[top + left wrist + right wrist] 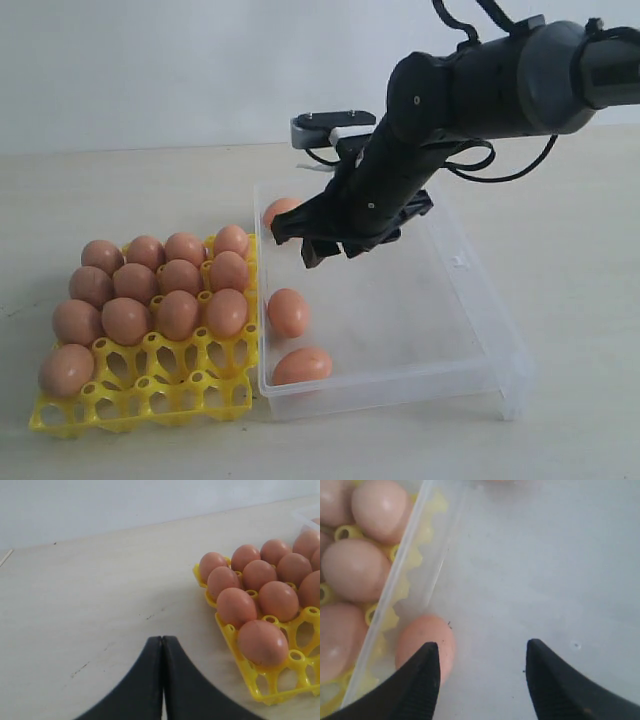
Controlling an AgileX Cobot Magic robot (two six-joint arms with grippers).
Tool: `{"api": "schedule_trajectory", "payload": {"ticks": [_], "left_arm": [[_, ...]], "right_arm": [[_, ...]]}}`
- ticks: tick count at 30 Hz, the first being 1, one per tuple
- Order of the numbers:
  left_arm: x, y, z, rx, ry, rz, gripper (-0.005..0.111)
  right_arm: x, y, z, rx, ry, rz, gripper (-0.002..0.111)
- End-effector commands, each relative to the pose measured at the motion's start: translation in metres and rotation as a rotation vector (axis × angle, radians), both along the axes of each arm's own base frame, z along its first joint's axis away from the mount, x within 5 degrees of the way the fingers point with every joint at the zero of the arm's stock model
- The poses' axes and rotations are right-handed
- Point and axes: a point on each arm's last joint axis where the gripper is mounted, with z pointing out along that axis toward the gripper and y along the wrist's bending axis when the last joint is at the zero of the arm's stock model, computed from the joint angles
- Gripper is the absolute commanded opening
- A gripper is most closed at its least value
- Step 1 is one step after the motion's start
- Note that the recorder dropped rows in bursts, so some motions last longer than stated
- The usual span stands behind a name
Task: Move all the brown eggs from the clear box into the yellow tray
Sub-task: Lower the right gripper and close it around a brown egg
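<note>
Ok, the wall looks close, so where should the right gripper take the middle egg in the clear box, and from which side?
From straight above, as the clear box is open-topped. The middle egg lies lengthwise close along the tray-side wall, so probably close the right gripper's open jaws along that wall, on the egg's two ends; no finger then needs the narrow gap.

In the exterior view the right hand covers part of the far egg in the clear box, and its arm runs off the picture's edge. In the right wrist view one finger hides part of an egg by the box wall, and the yellow tray looks blurry through that wall. In the left wrist view the tray is cut off at the edge.
</note>
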Motion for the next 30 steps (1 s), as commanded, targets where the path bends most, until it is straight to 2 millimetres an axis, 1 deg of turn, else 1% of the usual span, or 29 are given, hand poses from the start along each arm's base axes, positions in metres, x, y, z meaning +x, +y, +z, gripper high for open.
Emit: {"api": "schedule_trajectory", "payload": {"ticks": [1,3,7,9,16,19,26,30], "left_arm": [[0.0,0.0,0.002,-0.008,-0.016,-0.005,0.0],[0.0,0.0,0.002,-0.008,-0.016,-0.005,0.0],[0.0,0.0,0.002,-0.008,-0.016,-0.005,0.0],[0.0,0.0,0.002,-0.008,-0.016,-0.005,0.0],[0.0,0.0,0.002,-0.008,-0.016,-0.005,0.0],[0.0,0.0,0.002,-0.008,-0.016,-0.005,0.0],[0.0,0.0,0.002,-0.008,-0.016,-0.005,0.0],[0.0,0.0,0.002,-0.008,-0.016,-0.005,0.0]], "right_arm": [[0.002,0.003,-0.004,0.017,0.046,-0.014,0.051],[0.002,0.004,-0.004,0.037,0.053,-0.028,0.051],[0.003,0.006,-0.003,0.064,0.053,-0.04,0.059],[0.003,0.007,-0.003,0.067,0.055,-0.042,0.061],[0.002,0.009,-0.002,0.11,0.076,-0.071,0.061],[0.001,0.013,-0.001,0.119,0.066,-0.055,0.061],[-0.004,0.022,-0.009,0.104,0.072,-0.024,0.061],[-0.003,0.023,-0.015,0.097,0.074,-0.02,0.061]]}}
